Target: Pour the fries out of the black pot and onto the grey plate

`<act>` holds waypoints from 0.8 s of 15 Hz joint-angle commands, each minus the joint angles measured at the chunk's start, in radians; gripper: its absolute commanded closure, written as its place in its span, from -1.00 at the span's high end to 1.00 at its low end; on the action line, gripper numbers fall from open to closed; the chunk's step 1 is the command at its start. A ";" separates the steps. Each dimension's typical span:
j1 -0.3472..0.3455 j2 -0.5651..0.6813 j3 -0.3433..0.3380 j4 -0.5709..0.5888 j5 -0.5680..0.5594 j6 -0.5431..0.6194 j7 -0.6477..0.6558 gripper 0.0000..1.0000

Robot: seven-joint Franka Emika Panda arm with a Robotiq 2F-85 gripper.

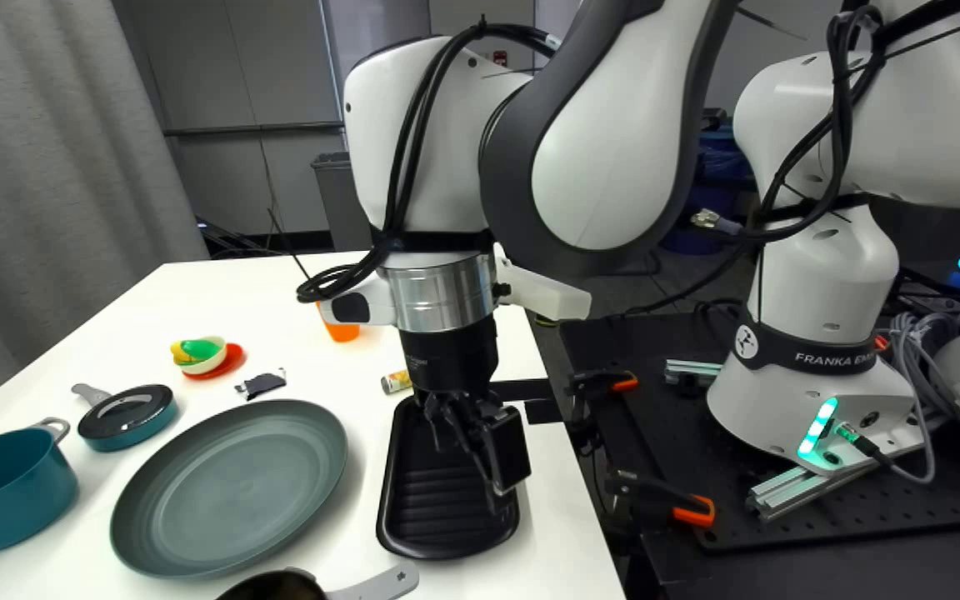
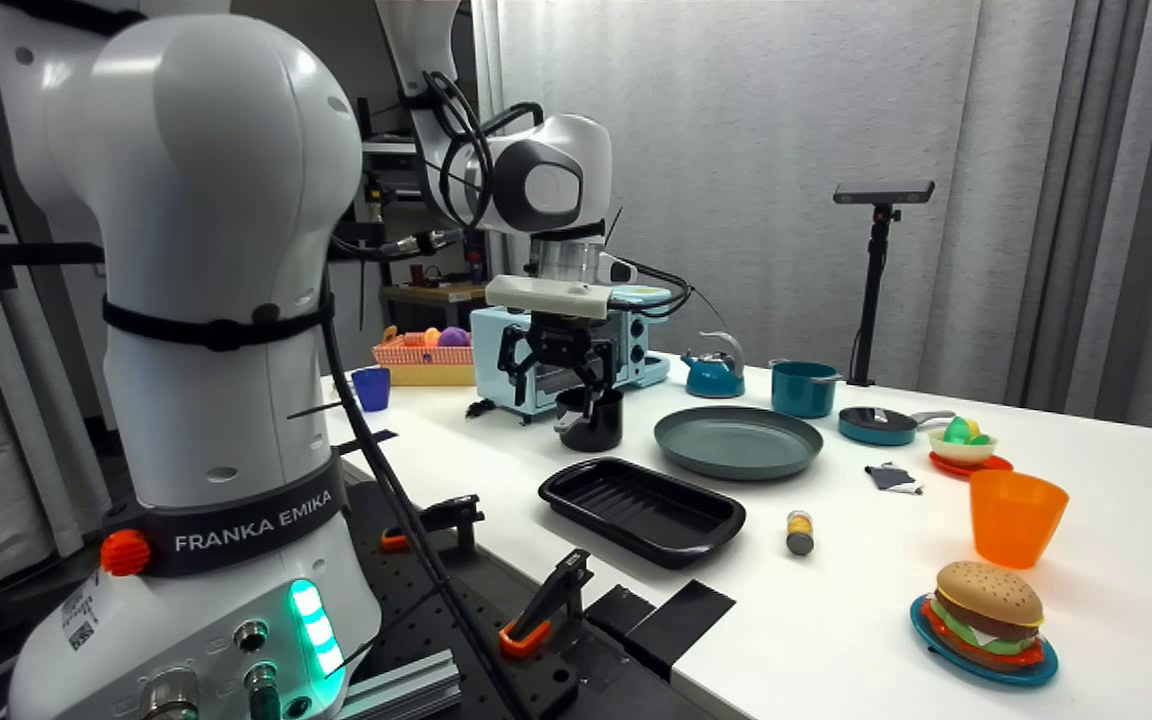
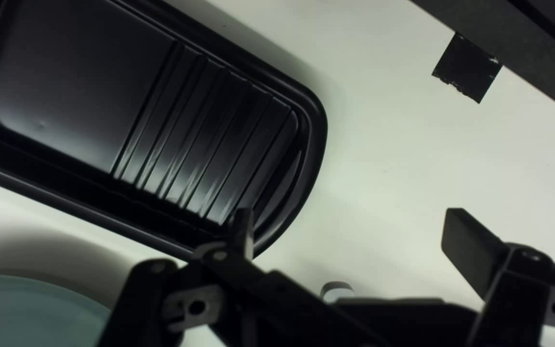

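The black pot (image 2: 604, 425) stands upright on the table, its grey handle toward my gripper. Only its rim (image 1: 267, 587) and handle show at the bottom edge of an exterior view. The handle's tip (image 3: 336, 289) peeks out behind my gripper's body in the wrist view. The grey plate (image 1: 230, 492) lies flat beside the pot in both exterior views (image 2: 736, 442), and its edge shows in the wrist view (image 3: 32, 313). No fries show; the pot's inside is mostly hidden. My gripper (image 3: 347, 221) is open and empty, above the table near the pot handle and the grill pan's end (image 2: 556, 397).
The ridged black grill pan (image 2: 641, 510) lies between the plate and the robot base. A teal pot (image 1: 9, 483), a small skillet (image 1: 126, 415), a shaker (image 2: 799, 532), an orange cup (image 2: 1016, 518) and a toy burger (image 2: 989, 610) stand around. A light-blue oven (image 2: 506, 360) stands behind the pot.
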 commanded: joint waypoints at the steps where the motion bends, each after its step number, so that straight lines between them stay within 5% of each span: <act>1: -0.027 -0.001 0.027 0.001 0.000 -0.002 0.000 1.00; 12: -0.039 0.117 0.069 0.076 -0.009 0.041 -0.015 1.00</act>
